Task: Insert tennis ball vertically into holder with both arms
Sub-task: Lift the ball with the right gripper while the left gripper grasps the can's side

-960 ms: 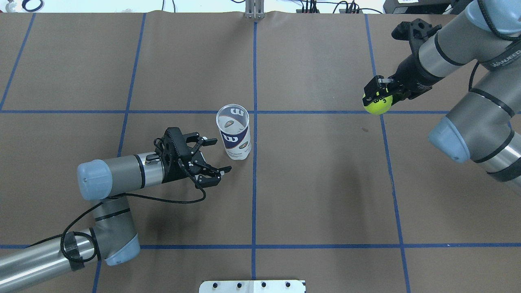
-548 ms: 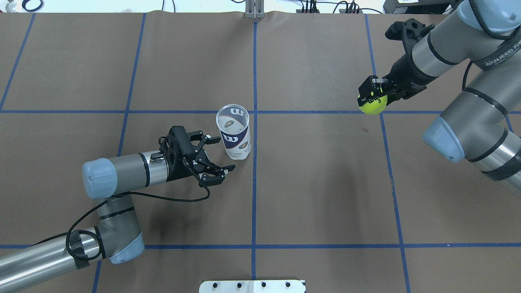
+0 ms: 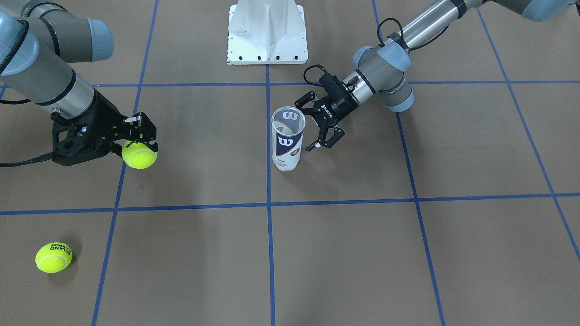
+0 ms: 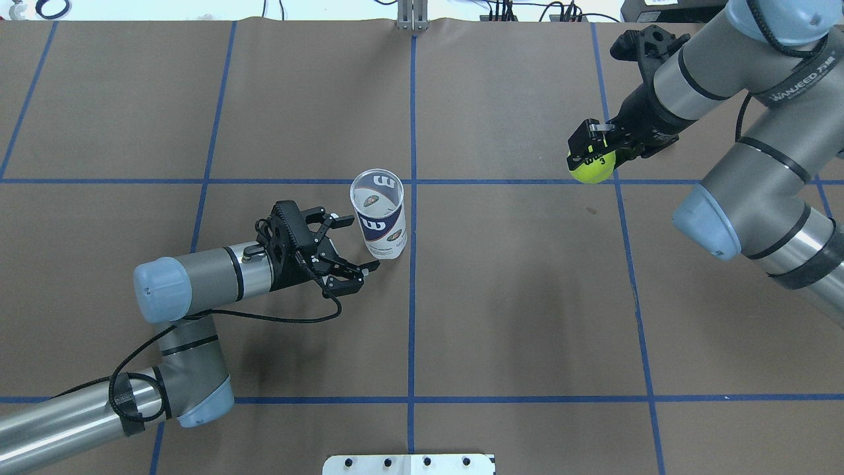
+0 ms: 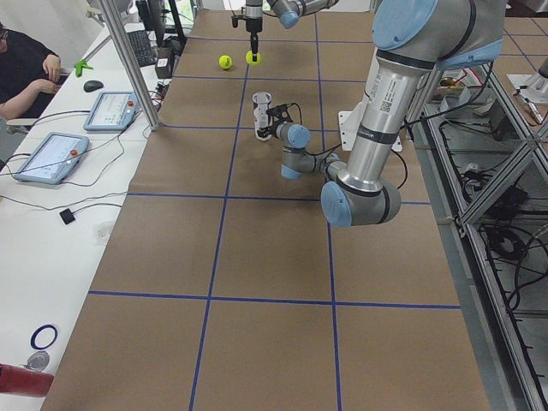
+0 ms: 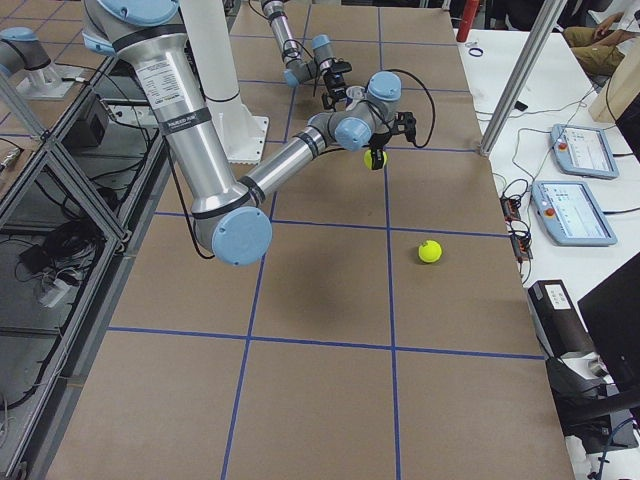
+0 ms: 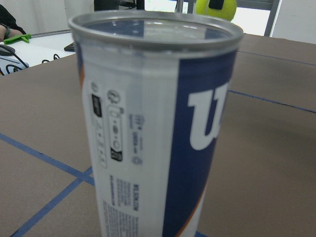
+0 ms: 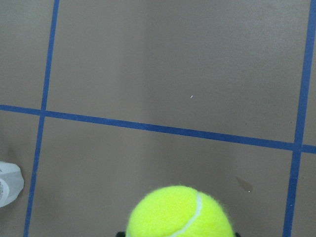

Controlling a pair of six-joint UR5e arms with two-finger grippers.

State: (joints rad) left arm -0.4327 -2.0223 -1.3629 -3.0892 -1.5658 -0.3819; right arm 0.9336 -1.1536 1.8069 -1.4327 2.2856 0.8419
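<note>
The holder point(image 4: 379, 218) stands upright near the table's middle, its open mouth up; it shows as holder point(image 3: 287, 145) from the front and fills the left wrist view as holder point(image 7: 158, 128). My left gripper point(image 4: 359, 244) lies level beside it and is open, both fingers on one side of the can near its middle, apart from it. Far to the right, my right gripper point(image 4: 593, 155) is shut on a yellow tennis ball point(image 4: 591, 166) held above the table. The same tennis ball point(image 3: 139, 155) shows under that right gripper point(image 3: 141, 142), and as tennis ball point(image 8: 180, 212).
A second tennis ball point(image 3: 53, 257) lies loose on the table on the right arm's side. The white base pedestal point(image 3: 267, 31) stands at the robot's edge. A person point(image 5: 21, 68) sits at a side desk with tablets point(image 5: 51, 158).
My right arm has carried the tennis ball leftward, nearer the holder. My left gripper has slid a little closer to the holder and stays open.
</note>
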